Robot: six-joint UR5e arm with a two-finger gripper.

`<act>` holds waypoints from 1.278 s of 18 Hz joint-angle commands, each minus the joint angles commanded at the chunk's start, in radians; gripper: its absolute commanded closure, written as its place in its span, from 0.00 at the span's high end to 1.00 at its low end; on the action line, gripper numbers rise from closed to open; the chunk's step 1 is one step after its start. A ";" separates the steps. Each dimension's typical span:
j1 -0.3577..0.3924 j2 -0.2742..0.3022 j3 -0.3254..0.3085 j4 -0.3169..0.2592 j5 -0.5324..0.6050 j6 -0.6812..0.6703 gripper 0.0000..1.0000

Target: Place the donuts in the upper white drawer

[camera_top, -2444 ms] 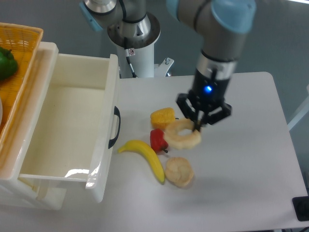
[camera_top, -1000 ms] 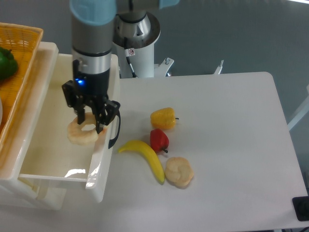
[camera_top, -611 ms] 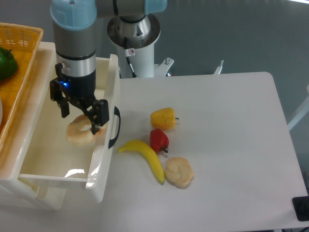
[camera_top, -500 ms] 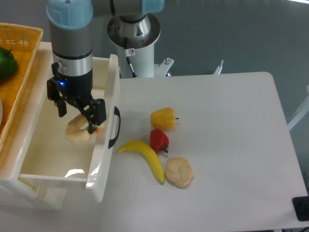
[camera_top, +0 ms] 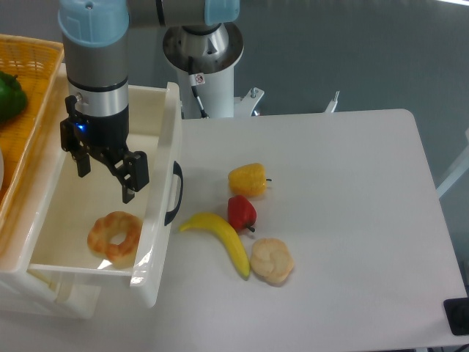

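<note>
The ring donut [camera_top: 114, 235] lies on the floor of the upper white drawer [camera_top: 163, 147], near its front right corner. My gripper [camera_top: 105, 180] hangs over the drawer's middle, open and empty, above and behind the ring donut. The bun-like donut [camera_top: 272, 260] lies on the table to the right of the drawer, next to the banana's tip.
A yellow banana [camera_top: 223, 238], a red pepper [camera_top: 241, 212] and a small yellow pepper [camera_top: 248, 179] lie on the table right of the drawer's black handle [camera_top: 174, 193]. An orange wicker basket [camera_top: 29, 88] with a green pepper [camera_top: 10, 95] sits on top at the left.
My gripper carried the ring donut from the table over the drawer, opened, and the donut dropped to the drawer floor. The gripper has moved far left from over the table.
</note>
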 joint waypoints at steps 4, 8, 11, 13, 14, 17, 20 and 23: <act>0.090 0.009 0.009 0.002 0.054 0.003 1.00; 0.184 0.012 0.028 -0.005 0.057 0.005 1.00; 0.253 0.009 0.028 -0.014 0.060 0.005 1.00; 0.317 0.003 0.031 -0.028 0.063 0.005 1.00; 0.342 -0.003 0.031 -0.031 0.063 0.005 1.00; 0.417 -0.040 0.031 -0.022 0.062 0.017 1.00; 0.481 -0.092 0.034 -0.018 0.063 0.145 1.00; 0.546 -0.130 0.032 -0.018 0.063 0.328 1.00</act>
